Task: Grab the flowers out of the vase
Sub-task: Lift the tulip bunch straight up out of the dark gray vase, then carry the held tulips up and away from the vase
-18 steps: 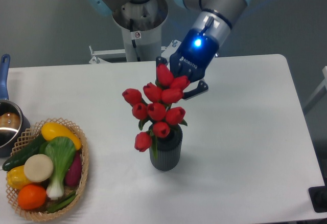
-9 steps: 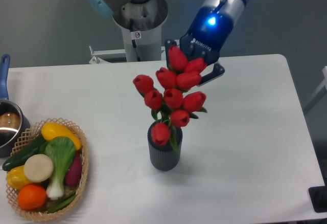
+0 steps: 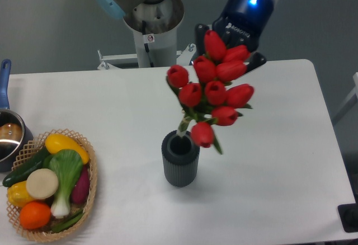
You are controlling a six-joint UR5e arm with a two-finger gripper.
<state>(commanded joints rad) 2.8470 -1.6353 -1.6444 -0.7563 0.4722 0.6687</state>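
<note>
The flowers (image 3: 215, 90) hang in the air, nearly clear of the vase (image 3: 180, 160) on the counter (image 3: 279, 144); only the pale stem tip sits at its mouth, so the last bit of lift remains. The end effector (image 3: 229, 48) looks clamped on the bunch's top; its fingers are hidden behind the buds, so I can't see the contact itself.

One vase (image 3: 180, 165), one bunch of flowers (image 3: 214, 91) with ten red buds showing, and one hand (image 3: 230, 45) appear over a single white surface (image 3: 279, 161). At left sit one wicker basket (image 3: 91, 182) and one pot (image 3: 8, 139). The basket holds seven or so pieces of produce (image 3: 53, 186).
</note>
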